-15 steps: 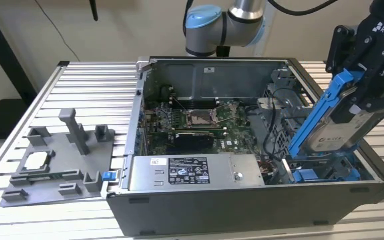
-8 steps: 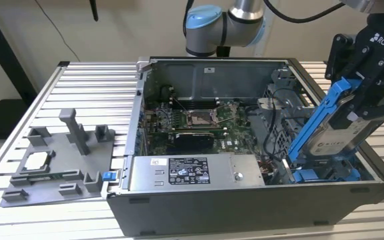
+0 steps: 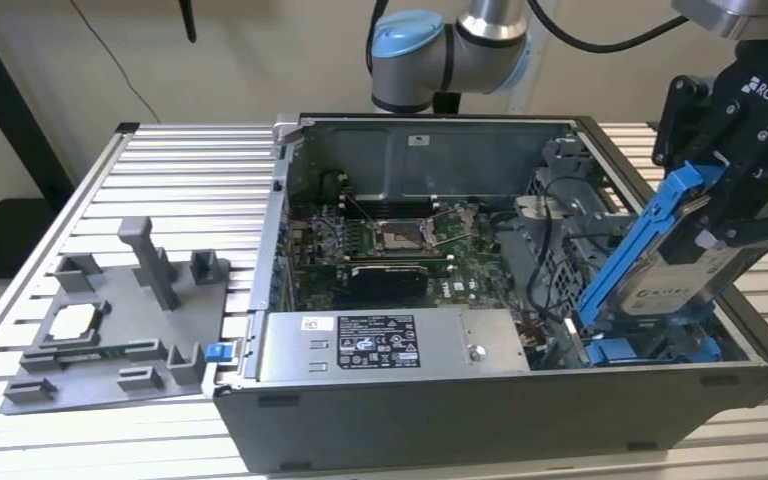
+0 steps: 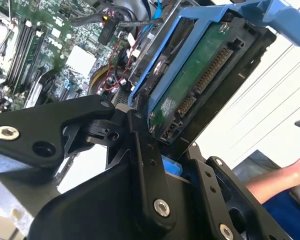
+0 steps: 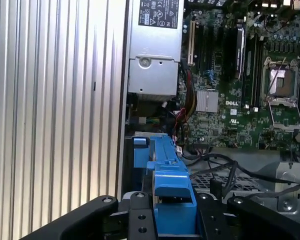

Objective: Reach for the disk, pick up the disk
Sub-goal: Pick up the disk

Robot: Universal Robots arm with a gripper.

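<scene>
While tilted above the case, end effector (image 3: 738,215) clamps disk (image 3: 684,262).

A ribbed silver aluminium tabletop (image 3: 171,170) spread beneath an open dark grey computer case (image 3: 491,420). Behind the case rose a plain cream wall (image 3: 251,60), evenly lit. Beside the tabletop, on the exterior view's left, a black upright post (image 3: 4,90) stood over a dark base (image 3: 4,235).
</scene>
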